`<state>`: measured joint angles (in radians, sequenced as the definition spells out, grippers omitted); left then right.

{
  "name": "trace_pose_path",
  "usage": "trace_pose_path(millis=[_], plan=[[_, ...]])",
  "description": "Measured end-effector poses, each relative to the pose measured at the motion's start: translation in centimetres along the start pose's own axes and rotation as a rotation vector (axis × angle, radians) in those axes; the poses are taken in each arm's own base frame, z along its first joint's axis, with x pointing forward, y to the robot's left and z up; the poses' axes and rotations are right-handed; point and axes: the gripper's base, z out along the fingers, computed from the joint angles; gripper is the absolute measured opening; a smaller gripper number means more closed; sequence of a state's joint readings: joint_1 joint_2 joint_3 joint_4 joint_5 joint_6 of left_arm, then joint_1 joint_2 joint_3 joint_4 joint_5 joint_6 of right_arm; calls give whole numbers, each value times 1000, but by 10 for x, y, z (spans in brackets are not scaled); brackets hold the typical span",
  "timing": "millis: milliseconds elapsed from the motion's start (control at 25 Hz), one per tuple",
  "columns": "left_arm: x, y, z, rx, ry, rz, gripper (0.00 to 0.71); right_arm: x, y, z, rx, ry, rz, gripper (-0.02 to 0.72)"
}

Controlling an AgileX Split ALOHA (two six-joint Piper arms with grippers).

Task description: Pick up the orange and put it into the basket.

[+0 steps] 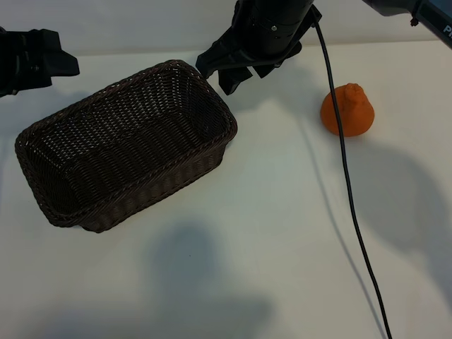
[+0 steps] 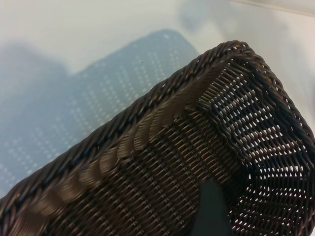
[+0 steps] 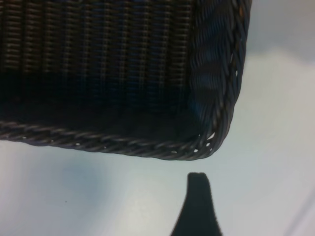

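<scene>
I read the task as not yet begun in any effective sense: the orange (image 1: 347, 109) sits untouched on the white table (image 1: 268, 233), well to the right of the basket (image 1: 42, 201), and the basket interior shows no fruit in any of the three views. The right gripper (image 1: 236, 74) hangs at the far corner of the basket, just beside the braided rim, with its fingers spread apart and nothing between them; the right wrist view confirms this, showing one dark fingertip (image 3: 198, 189) over bare table next to the basket corner. A black cable (image 1: 349, 198) from that arm runs across the front of the orange in the exterior view. The left gripper (image 1: 42, 60) is parked at the upper left edge of the scene, near the basket's other end, and holds nothing; its fingers stand apart by the rig's reading, and its wrist view looks onto the basket rim. In my judgement every step remains: travel to the orange, closure on it, lift, carry over the rim, and release inside.
</scene>
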<state>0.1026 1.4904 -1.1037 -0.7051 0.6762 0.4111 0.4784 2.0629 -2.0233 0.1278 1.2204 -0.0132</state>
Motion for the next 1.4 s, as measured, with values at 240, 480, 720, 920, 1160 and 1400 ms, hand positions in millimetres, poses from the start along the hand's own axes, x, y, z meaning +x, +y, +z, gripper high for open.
trace_pose_path(millis=[240,480,720,920,1160,1400], plan=[[0,0,0,0,0,0,527,0,0,0,0,0,0,538],[0,0,0,-1,0,-14,527,0,0,0,0,-2,0,538],[8,7,-6,-96,48,-33,527,0,0,0,0,-2,1,538],[38,20,-21,-255,93,-74,527,0,0,0,1,-2,2,538],[70,30,-33,-357,81,-170,527,0,0,0,1,-2,1,538],[94,47,-16,-421,77,-274,527,0,0,0,2,-1,0,538]])
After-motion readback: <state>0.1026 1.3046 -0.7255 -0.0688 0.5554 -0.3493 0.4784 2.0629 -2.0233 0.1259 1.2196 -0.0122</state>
